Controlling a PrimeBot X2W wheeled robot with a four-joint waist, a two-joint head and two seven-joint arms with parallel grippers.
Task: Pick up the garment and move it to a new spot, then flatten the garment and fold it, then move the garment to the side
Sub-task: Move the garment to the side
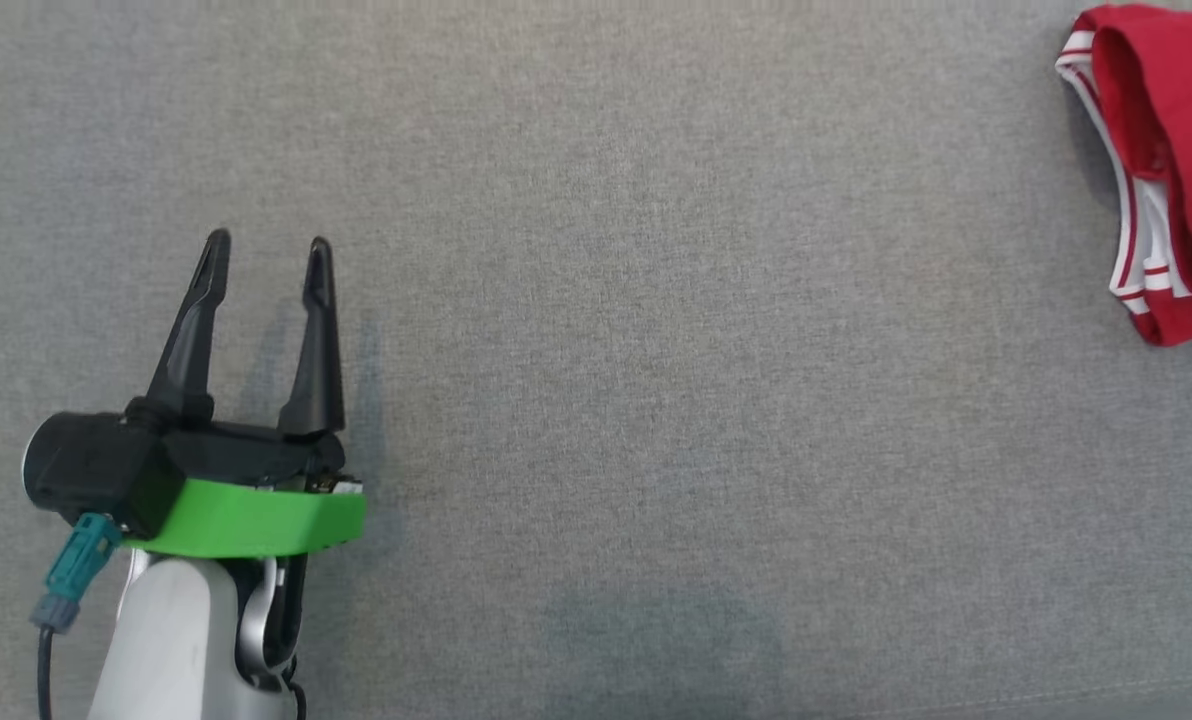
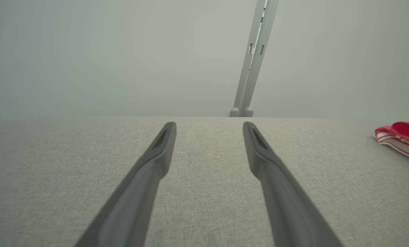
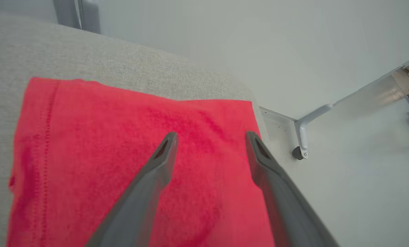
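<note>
The garment (image 1: 1171, 170) is red with white striped trim and lies folded at the far right edge of the grey cloth surface in the head view; the left wrist view catches it (image 2: 401, 139) at its right edge. My left gripper (image 1: 266, 265) stands open at the lower left, far from the garment, with nothing between its fingers (image 2: 209, 132). In the right wrist view my right gripper (image 3: 211, 140) is open just above the flat red garment (image 3: 98, 154), near its far right corner, with nothing held.
The grey fabric surface (image 1: 656, 350) spreads wide between my left gripper and the garment. Its far edge (image 2: 204, 118) meets a pale wall with a grey upright post (image 2: 252, 61). Beyond the garment's corner the surface ends at a pale floor with a bracket (image 3: 304, 133).
</note>
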